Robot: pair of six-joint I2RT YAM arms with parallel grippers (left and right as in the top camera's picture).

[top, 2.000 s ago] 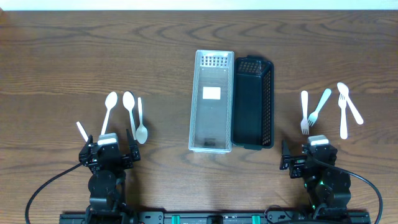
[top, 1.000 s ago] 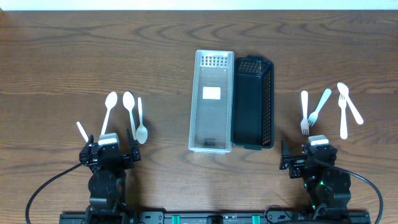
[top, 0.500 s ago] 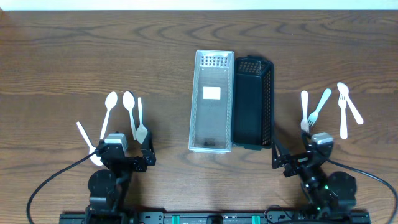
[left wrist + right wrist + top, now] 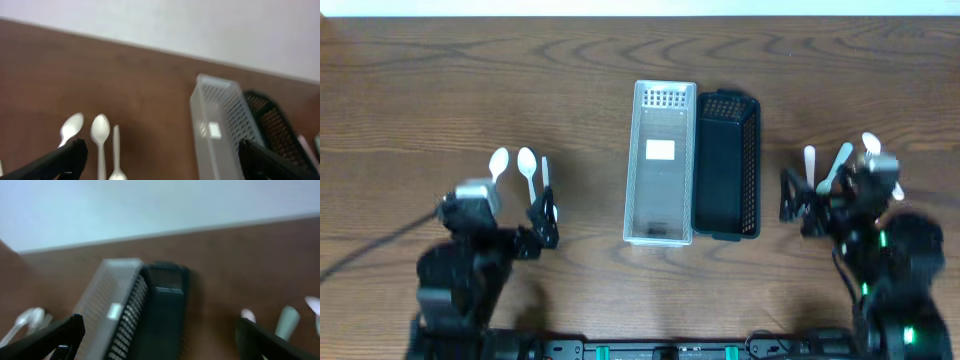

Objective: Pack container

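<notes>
Bare worktop [image 4: 150, 95] is left open straight ahead of the left tool [image 4: 162, 161], its jaws spread wide. White spoons [image 4: 100, 135] are laid just ahead to its left, and the clear bin [image 4: 220, 125] is set ahead to its right. Ahead of the right tool [image 4: 160, 341], the way is blocked by the black basket [image 4: 162, 305], pressed against the clear bin, both open-topped. White cutlery [image 4: 289, 319] is scattered ahead to its right.

I see a wooden table [image 4: 420, 80]: clear bin [image 4: 660, 165] touching black basket [image 4: 725, 165] mid-table, white spoons [image 4: 527, 160] left, white cutlery [image 4: 809, 160] right, partly hidden.
</notes>
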